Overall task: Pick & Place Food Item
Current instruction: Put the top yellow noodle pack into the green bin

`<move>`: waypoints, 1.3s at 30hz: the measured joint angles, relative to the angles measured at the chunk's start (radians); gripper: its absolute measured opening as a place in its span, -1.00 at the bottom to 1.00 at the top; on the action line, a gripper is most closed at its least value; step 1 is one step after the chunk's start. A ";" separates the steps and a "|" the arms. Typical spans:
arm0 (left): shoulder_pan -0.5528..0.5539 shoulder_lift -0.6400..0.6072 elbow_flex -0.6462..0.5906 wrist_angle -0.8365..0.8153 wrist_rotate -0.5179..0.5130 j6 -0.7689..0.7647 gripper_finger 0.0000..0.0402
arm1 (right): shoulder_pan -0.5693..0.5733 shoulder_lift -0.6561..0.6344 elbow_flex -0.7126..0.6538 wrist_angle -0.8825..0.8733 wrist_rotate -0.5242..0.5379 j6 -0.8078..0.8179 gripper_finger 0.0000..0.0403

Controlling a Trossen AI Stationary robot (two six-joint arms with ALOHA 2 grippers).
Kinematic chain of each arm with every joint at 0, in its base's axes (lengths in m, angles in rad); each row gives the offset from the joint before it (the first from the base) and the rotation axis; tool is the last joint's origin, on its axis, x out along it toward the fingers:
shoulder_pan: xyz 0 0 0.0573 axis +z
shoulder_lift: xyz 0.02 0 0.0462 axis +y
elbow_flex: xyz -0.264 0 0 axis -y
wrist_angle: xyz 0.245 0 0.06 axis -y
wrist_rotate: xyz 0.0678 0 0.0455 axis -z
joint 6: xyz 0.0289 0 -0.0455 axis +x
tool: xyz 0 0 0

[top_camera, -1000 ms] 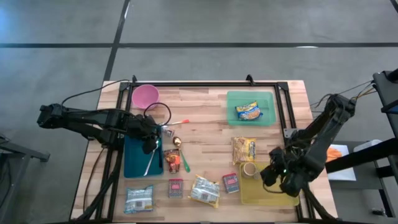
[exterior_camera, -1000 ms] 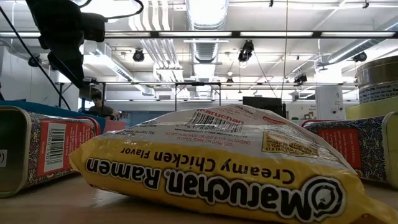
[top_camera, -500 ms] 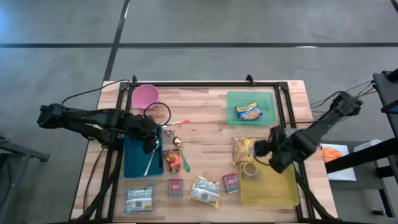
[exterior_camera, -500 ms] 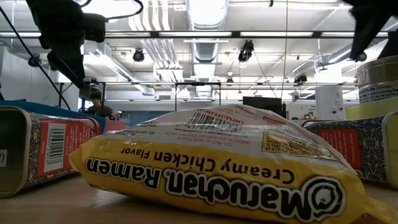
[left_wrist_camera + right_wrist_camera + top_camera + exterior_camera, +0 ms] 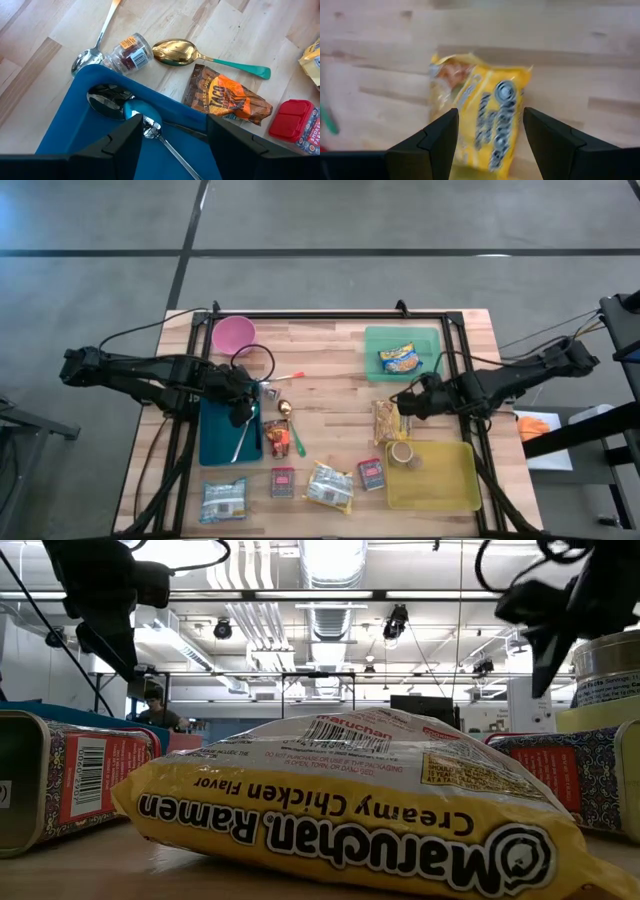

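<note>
Since the earlier pictures the right arm has swung away from the flat yellow plastic tray (image 5: 452,480) at the table's near right corner and now stretches low across the table toward the middle. Its right gripper (image 5: 408,403) hangs above the yellow crinkled ramen packet (image 5: 390,421), and its two dark fingers (image 5: 431,145) stand apart with nothing between them. From the right wrist camera the packet lies flat on the light wooden table (image 5: 330,395), straight ahead between the fingers, with dark lettering along its length and a small orange picture at one end. From above, this packet rests just beside the yellow tray and near the small round tin (image 5: 402,453) that stands in the tray's corner.

Left arm has not moved: it reaches in from the left side, and the left gripper (image 5: 240,405) hovers over the dark blue rectangular tray (image 5: 215,442). Its fingers (image 5: 122,150) are parted and hold nothing; under them a silver metal spoon (image 5: 107,97) lies in the blue tray.

At the far right, a second yellow snack bag (image 5: 400,360) lies inside the green square plastic tray (image 5: 375,340).
</note>
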 joint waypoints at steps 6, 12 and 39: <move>0.000 0.000 0.000 0.000 0.000 0.000 0.11 | -0.068 -0.038 -0.095 0.060 -0.018 -0.047 0.09; 0.000 0.000 0.000 0.001 0.000 0.007 0.11 | -0.108 -0.044 -0.201 0.243 -0.045 -0.050 0.09; 0.000 0.000 0.000 0.000 0.000 0.004 0.11 | -0.119 0.053 -0.284 0.399 -0.010 0.122 0.09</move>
